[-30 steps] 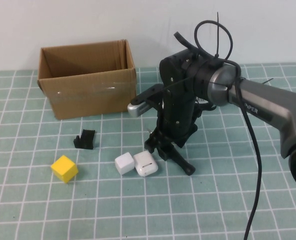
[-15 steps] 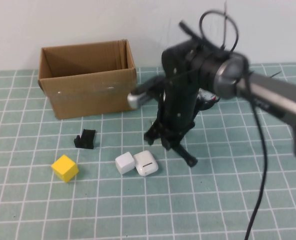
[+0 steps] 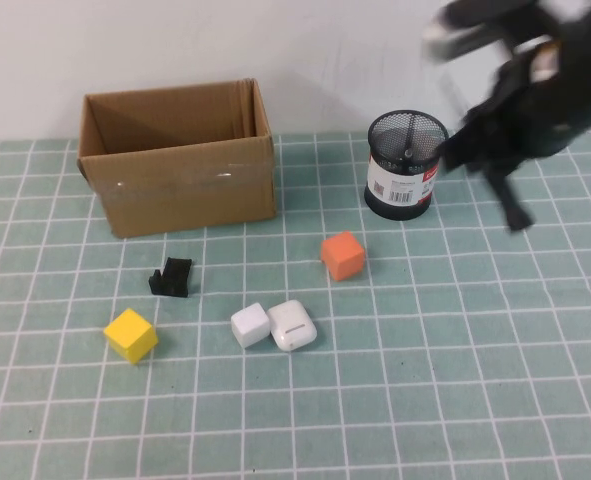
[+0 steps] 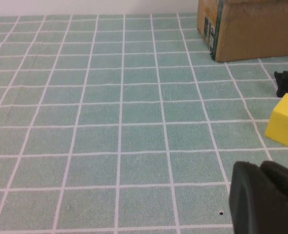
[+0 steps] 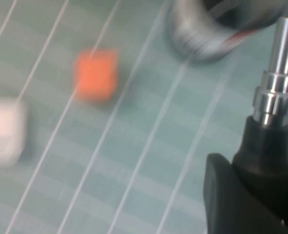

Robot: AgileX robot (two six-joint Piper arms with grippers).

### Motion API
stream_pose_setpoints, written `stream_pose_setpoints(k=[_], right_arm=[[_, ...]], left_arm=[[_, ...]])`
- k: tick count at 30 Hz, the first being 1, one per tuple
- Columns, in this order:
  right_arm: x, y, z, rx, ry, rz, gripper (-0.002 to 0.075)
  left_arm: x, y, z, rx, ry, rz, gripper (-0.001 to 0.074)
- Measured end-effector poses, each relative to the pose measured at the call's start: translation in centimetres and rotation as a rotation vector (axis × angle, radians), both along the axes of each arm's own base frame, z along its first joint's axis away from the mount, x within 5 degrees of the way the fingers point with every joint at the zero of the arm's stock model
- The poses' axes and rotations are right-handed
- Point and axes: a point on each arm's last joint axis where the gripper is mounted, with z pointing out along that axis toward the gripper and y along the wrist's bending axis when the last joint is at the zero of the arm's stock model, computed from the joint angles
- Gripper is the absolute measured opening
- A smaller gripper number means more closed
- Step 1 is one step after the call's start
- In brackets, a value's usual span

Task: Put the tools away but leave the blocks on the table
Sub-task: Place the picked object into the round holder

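Note:
My right gripper (image 3: 492, 150) is raised at the back right, just right of the black mesh cup (image 3: 406, 165), and shows blurred. In the right wrist view it (image 5: 265, 163) is shut on the black-handled screwdriver (image 5: 275, 73), whose metal shaft points toward the cup (image 5: 217, 29). The orange cube (image 3: 343, 255), yellow cube (image 3: 130, 334) and white cube (image 3: 249, 325) lie on the table (image 3: 425, 380). The scissors and the thin rod tool are out of view. My left gripper (image 4: 265, 195) is shut and empty, low over the tiles near the yellow cube (image 4: 286, 122).
An open cardboard box (image 3: 175, 170) stands at the back left. A small black bracket (image 3: 171, 277) lies in front of it. A white rounded case (image 3: 292, 325) touches the white cube. The box (image 4: 251, 27) and the bracket (image 4: 287, 83) also show in the left wrist view.
My right gripper has lifted off the table's middle with the screwdriver and swung up to the back right. The orange cube and the mesh cup are now uncovered.

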Motion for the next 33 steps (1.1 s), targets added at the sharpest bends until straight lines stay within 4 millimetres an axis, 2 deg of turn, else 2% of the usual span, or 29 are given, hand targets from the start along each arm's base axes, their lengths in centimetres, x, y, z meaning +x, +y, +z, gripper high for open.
stream_pose_setpoints(k=[3, 10, 12, 15, 25, 28, 33], right_arm=[[-0.5, -0.5, -0.4, 0.077, -0.208, 0.022, -0.0006], [-0.4, 0.4, -2.9, 0.301, -0.705, 0.111, -0.0006], [0.1, 0.4, -3.4, 0.356, -0.828, 0.118, -0.0006], [1.9, 0.1, -4.6, 0.395, -0.923, 0.105, -0.0006], [9.1, 2.5, -10.8, 0.396, -0.861, 0.099, -0.0006], [10.3, 2.9, -12.1, 0.402, -0.837, 0.092, -0.0006], [10.6, 3.0, -12.9, 0.422, -0.804, 0.084, -0.0006]], left_arm=[[0.0, 0.0, 0.0, 0.000, 0.000, 0.000, -0.0001], [0.0, 0.0, 0.0, 0.000, 0.000, 0.000, -0.0001], [0.0, 0.0, 0.0, 0.000, 0.000, 0.000, -0.0001], [0.0, 0.0, 0.0, 0.000, 0.000, 0.000, -0.0001], [0.0, 0.0, 0.0, 0.000, 0.000, 0.000, -0.0001], [0.0, 0.0, 0.0, 0.000, 0.000, 0.000, -0.0001], [0.0, 0.0, 0.0, 0.000, 0.000, 0.000, -0.0001]])
